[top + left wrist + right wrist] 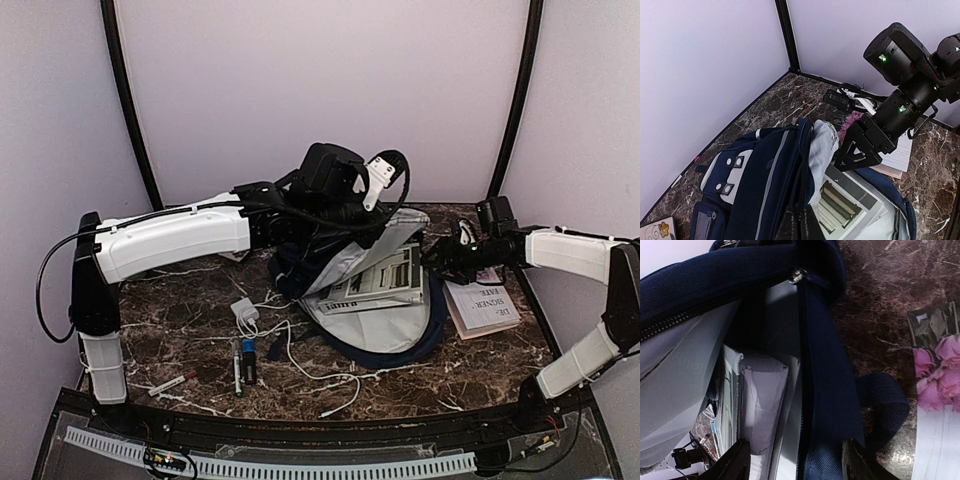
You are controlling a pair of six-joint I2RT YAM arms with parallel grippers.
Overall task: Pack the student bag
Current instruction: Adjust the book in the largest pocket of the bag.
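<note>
The student bag (395,335), navy with pale grey lining, lies unzipped in the middle of the table. A printed magazine (378,282) and papers (760,400) sit inside it. My left gripper (800,226) is shut on the zip edge of the bag's front flap (760,185) and holds it raised. My right gripper (797,465) is open at the bag's right rim (827,390), one finger inside over the papers and the other outside over a strap (880,405). In the top view the right gripper (437,256) sits at the bag's right edge.
A book with pink flowers (940,380) lies right of the bag, seen from above as a white book (482,306). Left of the bag are a white charger with cable (243,312), two markers (241,362) and a red pen (172,382).
</note>
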